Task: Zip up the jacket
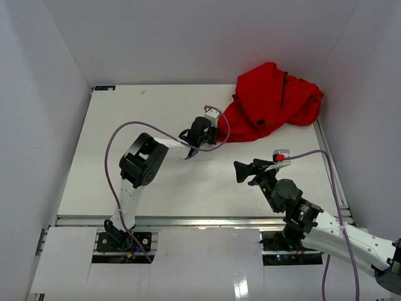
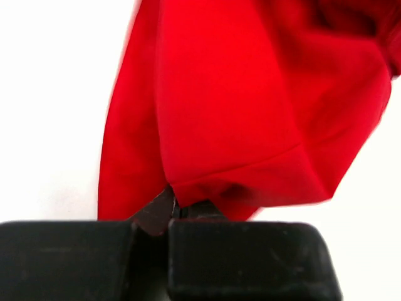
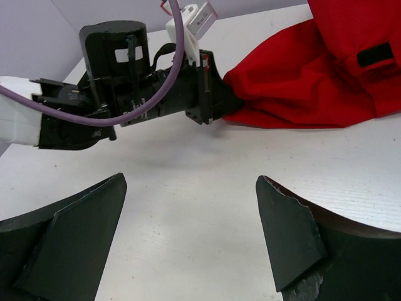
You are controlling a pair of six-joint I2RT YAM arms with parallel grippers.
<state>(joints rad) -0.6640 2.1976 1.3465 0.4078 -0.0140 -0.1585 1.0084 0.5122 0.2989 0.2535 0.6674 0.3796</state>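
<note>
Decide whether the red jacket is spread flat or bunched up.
Bunched up: the jacket lies in a crumpled heap, its folds overlapping.

The jacket (image 1: 276, 103) at one o'clock is plain bright red with a small dark tab (image 3: 376, 55), the worktop (image 1: 125, 138) is white, the left claw (image 1: 216, 136) and right claw (image 1: 242, 170) are black, and their cables (image 1: 109, 163) are purple.
</note>
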